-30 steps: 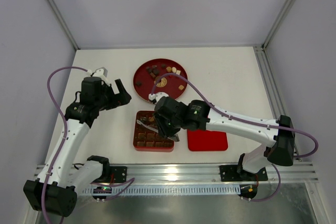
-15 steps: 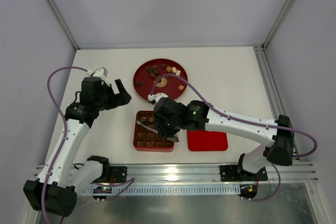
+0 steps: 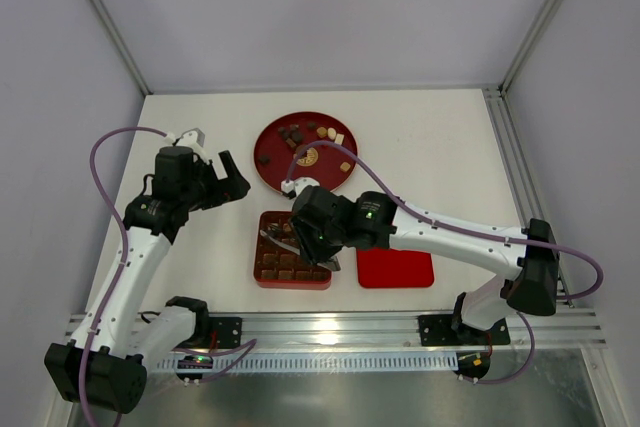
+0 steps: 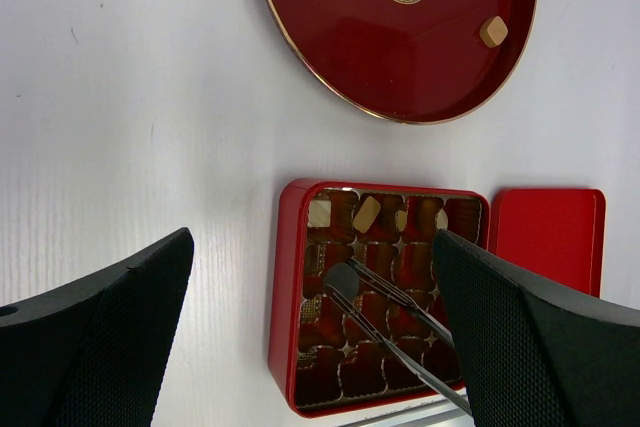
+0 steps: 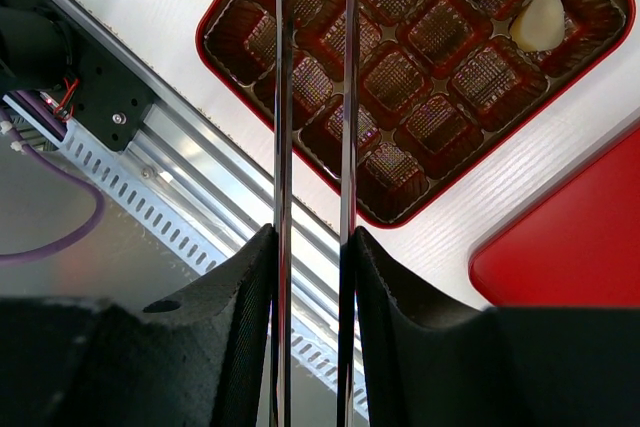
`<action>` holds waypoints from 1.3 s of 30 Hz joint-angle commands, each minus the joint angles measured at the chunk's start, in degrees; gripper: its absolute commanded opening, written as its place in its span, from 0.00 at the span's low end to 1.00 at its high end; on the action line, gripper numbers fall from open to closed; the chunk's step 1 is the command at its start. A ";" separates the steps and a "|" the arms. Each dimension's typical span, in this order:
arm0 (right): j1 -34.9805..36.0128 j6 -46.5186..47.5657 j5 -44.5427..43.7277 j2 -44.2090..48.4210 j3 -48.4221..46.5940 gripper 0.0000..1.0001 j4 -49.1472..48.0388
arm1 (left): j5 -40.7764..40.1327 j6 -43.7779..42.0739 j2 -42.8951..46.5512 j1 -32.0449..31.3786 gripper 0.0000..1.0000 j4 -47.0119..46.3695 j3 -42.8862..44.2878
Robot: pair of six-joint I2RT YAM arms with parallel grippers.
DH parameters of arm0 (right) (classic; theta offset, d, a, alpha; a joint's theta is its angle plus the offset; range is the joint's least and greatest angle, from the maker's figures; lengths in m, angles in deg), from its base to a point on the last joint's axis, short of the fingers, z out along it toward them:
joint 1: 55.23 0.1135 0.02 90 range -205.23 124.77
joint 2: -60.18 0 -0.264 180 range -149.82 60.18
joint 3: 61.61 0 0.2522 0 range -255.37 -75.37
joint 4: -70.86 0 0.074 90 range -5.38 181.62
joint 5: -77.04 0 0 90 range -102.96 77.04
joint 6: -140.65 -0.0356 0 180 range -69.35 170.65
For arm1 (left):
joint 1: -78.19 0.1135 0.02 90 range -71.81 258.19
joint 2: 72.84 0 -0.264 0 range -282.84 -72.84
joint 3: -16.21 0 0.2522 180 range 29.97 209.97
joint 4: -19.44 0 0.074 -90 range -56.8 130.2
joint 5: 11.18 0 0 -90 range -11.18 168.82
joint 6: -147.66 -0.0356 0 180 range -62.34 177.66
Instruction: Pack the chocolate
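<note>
Left wrist view: barely started, few chocolates (image 4: 366, 213) in the red box (image 4: 283, 297), more on the round tray (image 4: 400, 77); left jaws spread, right jaws pinching tongs (image 4: 343, 278).

From above and behind the arms the top view takes in the whole counter (image 3: 440, 147), the left wrist view looks down at a slant from well above the red box (image 4: 283, 297), and the right wrist view, close in, shares that box.
</note>
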 commanded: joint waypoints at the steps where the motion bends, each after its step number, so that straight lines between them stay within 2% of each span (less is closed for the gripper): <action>1: 0.44 -0.04 -0.15 -0.23 -0.63 0.38 -2.40 | 0.77 -0.76 1.10 0.02 1.00 -0.75 -0.05; 29: -0.79 2.68 -3.84 1.09 -3.61 0.41 0.15 | 0.59 -0.76 1.10 -0.07 1.00 -0.67 -0.05; 33: -2.98 4.09 -3.31 2.14 -4.75 0.41 0.41 | 0.68 -0.68 0.93 0.02 1.00 -0.75 -0.05; 39: -10.53 7.69 -1.56 3.02 -6.86 0.41 0.50 | 0.68 -0.76 0.84 0.02 1.00 -0.75 -0.05</action>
